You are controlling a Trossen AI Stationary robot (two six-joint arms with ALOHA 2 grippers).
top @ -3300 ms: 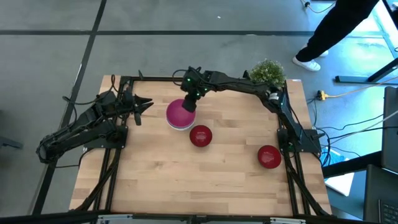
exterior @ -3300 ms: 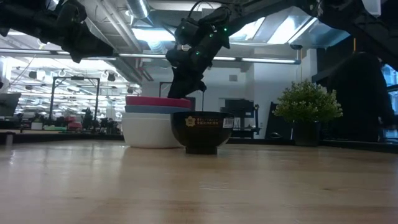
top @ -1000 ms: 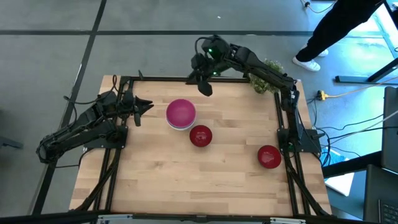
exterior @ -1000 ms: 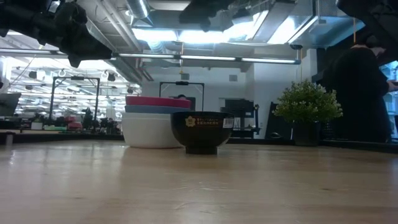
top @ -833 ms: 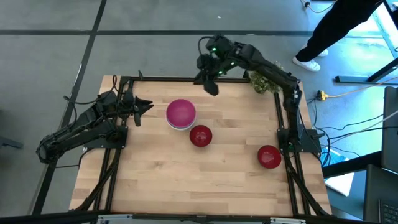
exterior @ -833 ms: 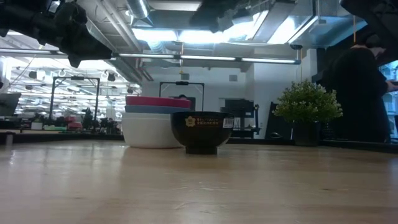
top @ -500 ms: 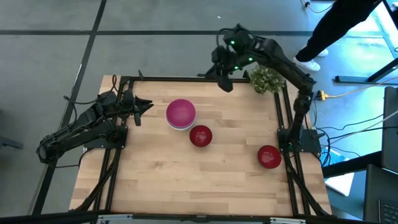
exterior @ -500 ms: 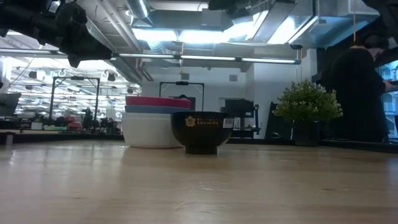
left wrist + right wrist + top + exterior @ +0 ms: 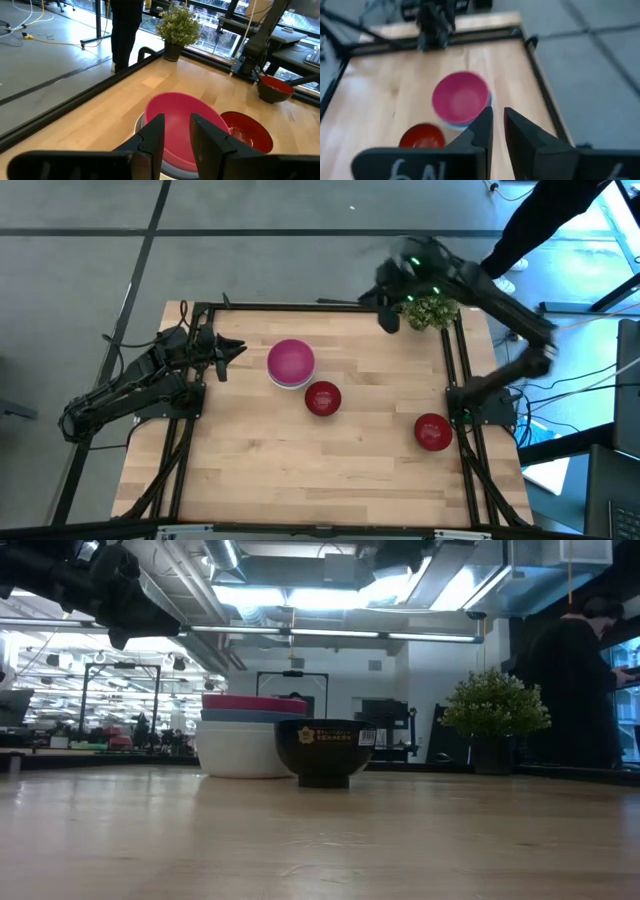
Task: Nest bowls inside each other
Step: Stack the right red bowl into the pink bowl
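The pink bowl [image 9: 291, 361] sits on top of a nested stack near the far middle of the surface [image 9: 300, 470]; in the low view a blue bowl [image 9: 240, 716] and a white bowl [image 9: 235, 748] show under it. One red bowl [image 9: 322, 398] stands just beside the stack, nearer the front. The other red bowl [image 9: 433, 431] lies well apart from the stack, by the right edge. The right claw [image 9: 388, 320] hangs high beyond the stack, near the plant [image 9: 432, 309], fingers slightly parted, grasping nothing. The left claw [image 9: 232, 348] waits just left of the stack, released and empty.
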